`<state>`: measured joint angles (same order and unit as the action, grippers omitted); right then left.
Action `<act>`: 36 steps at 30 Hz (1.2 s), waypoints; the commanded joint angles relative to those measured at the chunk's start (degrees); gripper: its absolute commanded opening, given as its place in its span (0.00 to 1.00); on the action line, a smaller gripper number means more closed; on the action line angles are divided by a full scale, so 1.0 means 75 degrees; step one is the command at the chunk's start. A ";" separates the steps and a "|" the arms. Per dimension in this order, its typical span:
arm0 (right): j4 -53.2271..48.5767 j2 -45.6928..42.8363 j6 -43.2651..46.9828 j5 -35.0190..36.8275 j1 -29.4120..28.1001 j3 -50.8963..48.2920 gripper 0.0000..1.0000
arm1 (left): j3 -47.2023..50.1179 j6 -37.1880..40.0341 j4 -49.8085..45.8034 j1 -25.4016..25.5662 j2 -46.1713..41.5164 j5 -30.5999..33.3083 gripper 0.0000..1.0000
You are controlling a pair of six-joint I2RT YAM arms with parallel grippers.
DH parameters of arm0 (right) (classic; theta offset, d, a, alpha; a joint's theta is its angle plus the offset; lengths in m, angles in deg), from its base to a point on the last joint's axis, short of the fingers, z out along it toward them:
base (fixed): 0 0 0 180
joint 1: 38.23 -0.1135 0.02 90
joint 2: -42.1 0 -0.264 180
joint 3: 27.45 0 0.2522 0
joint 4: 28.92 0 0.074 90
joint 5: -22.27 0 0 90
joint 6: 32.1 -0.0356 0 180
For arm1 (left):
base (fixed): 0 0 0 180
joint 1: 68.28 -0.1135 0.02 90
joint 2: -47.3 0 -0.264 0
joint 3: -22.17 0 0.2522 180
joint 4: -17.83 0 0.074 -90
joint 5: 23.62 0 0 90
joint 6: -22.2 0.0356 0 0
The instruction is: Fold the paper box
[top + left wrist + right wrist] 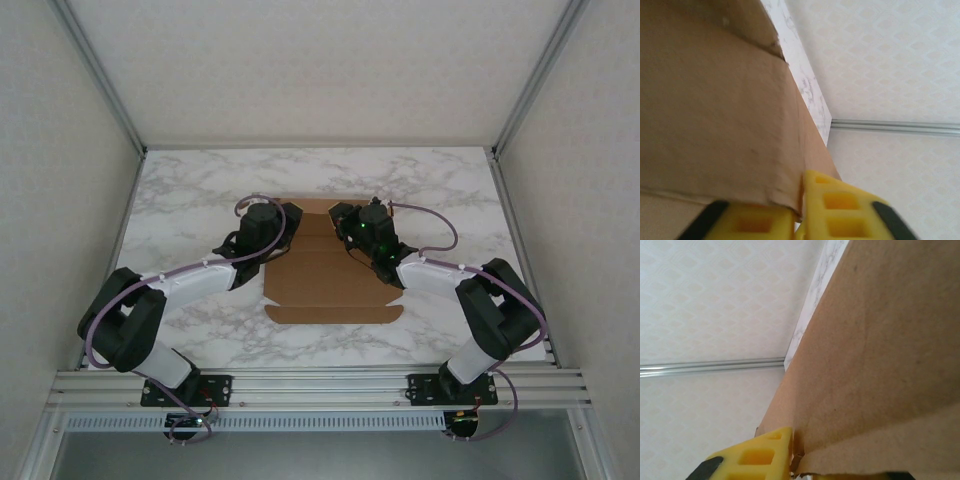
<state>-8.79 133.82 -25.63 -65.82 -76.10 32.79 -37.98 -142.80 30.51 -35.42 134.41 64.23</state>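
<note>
Paper box (330, 285) lies centred on the worktop (200, 190). Your left end effector (799, 215) pinches a far flap's edge. The right end effector (800, 465) straddles cardboard, but I cannot tell whether it grips. Raise both evenly along the crease.

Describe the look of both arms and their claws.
The left arm and right arm match: white links, black joints, a purple-grey cable looping alongside each. A green light glows at the right wrist. The left claw and right claw have yellow fingers with square recesses and black outer edges.
</note>
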 commanded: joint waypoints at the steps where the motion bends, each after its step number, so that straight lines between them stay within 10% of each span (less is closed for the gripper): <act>1: 0.0052 0.0204 0.0073 -0.0001 0.0027 -0.0102 0.15 | -0.0048 0.0440 0.0155 0.0042 -0.0096 -0.0482 0.23; 15: -0.1464 -0.0001 0.1016 -0.1100 0.0586 0.0431 0.14 | -0.1452 0.4492 -0.3969 -0.0879 -0.2293 -0.1399 0.48; 22: -0.1661 -0.0080 0.1298 -0.1614 0.0899 0.0436 0.14 | -0.1796 0.6953 -0.5876 -0.1483 -0.2672 0.0504 0.43; 36: -0.1452 0.0244 0.1317 -0.2059 0.0923 0.0451 0.14 | -0.0550 0.9492 -0.5241 -0.1799 -0.2074 0.0313 0.55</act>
<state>-17.01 133.85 -16.34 -79.50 -69.34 35.42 -42.09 -76.64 -9.54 -47.42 117.71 67.38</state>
